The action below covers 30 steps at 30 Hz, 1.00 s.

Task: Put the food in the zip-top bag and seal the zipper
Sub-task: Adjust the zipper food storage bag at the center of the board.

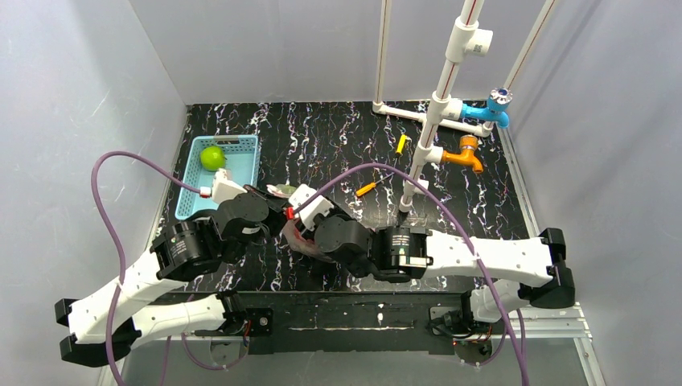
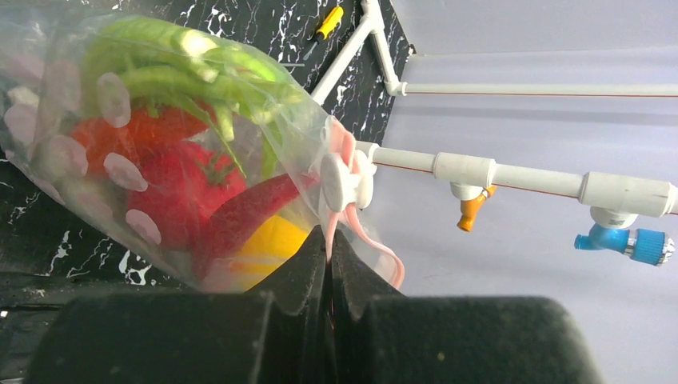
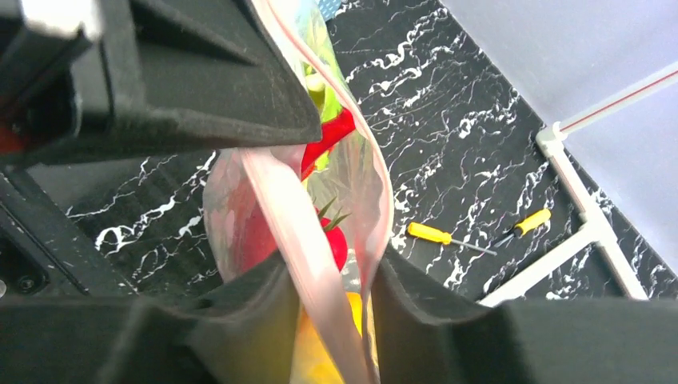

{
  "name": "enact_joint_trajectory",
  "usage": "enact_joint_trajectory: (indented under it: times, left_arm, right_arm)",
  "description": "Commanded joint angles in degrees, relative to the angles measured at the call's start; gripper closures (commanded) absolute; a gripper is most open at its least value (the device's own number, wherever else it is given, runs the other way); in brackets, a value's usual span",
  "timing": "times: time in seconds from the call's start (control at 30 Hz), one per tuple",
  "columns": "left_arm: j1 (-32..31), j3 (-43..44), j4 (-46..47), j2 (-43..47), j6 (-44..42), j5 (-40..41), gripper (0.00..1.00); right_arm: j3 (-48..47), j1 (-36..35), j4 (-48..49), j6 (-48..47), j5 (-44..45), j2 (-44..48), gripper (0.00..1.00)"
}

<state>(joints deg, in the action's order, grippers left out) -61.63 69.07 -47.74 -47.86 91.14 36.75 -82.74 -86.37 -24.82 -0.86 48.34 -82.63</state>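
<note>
The clear zip-top bag (image 2: 160, 144) hangs between my two grippers over the middle of the table (image 1: 299, 241). Inside it lie a green leek (image 2: 184, 72), a red tomato (image 2: 180, 196), a red chili (image 2: 248, 212) and a yellow fruit (image 2: 268, 244). My left gripper (image 2: 329, 236) is shut on the pink zipper (image 2: 385, 252), just below its white slider (image 2: 345, 180). My right gripper (image 3: 332, 260) stands open around the bag's mouth, with both zipper strips (image 3: 288, 208) in the gap between its fingers. A round green fruit (image 1: 213, 158) sits in the blue basket (image 1: 193, 197).
A yellow tool (image 1: 400, 144) and an orange-handled screwdriver (image 1: 366, 189) lie right of centre on the black marbled table. Behind them stands a white pipe frame (image 1: 434, 121) with a blue tap (image 1: 492, 112) and an orange tap (image 1: 466, 153). Grey walls close in both sides.
</note>
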Motion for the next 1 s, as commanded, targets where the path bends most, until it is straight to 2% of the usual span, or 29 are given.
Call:
enact_joint_trajectory:
  times: [0.0,0.07,0.17,0.2,0.27,0.33,0.4,0.5,0.57,0.63,0.77,0.97]
  left_arm:
    - [-0.08,-1.01,-0.78,1.99,1.78,2.84,1.00]
    - [-0.08,-2.09,2.15,2.49,0.30,2.85,1.00]
    - [-0.13,-2.68,5.22,2.77,-2.99,3.17,0.99]
    - [-0.08,-2.71,6.33,2.77,-4.91,3.24,0.90]
    - [-0.05,-2.49,8.34,2.78,-10.15,3.20,0.61]
    - [-0.07,-2.95,12.08,3.45,-19.66,2.01,0.36]
    - [-0.07,-4.32,17.71,5.78,-30.39,-0.97,0.20]
    - [-0.12,-6.86,24.55,10.00,-43.53,-5.04,0.07]
    - [-0.08,-8.05,27.69,12.71,-52.16,-8.82,0.02]
    - [-0.10,-7.47,28.35,14.00,-60.20,-13.06,0.02]
    - [-0.09,-4.44,22.42,12.99,-76.27,-21.16,0.02]
    - [1.03,-6.06,20.10,8.63,-98.23,-31.81,0.02]
  right_arm:
    - [3.60,0.61,9.17,-4.77,2.66,4.23,0.67]
    - [4.51,1.83,10.08,-4.77,1.90,5.15,0.85]
    - [6.52,4.63,10.90,-3.44,-2.15,7.17,0.99]
    - [7.00,5.72,10.67,-2.91,-3.99,8.10,0.99]
    - [8.35,8.46,10.58,-1.79,-9.33,9.95,0.99]
    - [10.42,11.35,11.06,-1.95,-16.61,11.93,0.99]
    - [12.39,14.30,11.61,-2.60,-23.27,13.94,0.99]
    - [14.19,18.27,11.63,-2.91,-32.11,15.99,0.99]
    - [14.51,21.48,10.88,-2.29,-37.65,16.51,0.99]
    - [14.08,24.17,9.41,-1.73,-42.02,16.54,0.99]
    - [13.14,28.36,7.05,-1.77,-52.32,16.91,0.99]
    - [12.97,32.50,3.70,-1.48,-61.09,18.03,0.99]
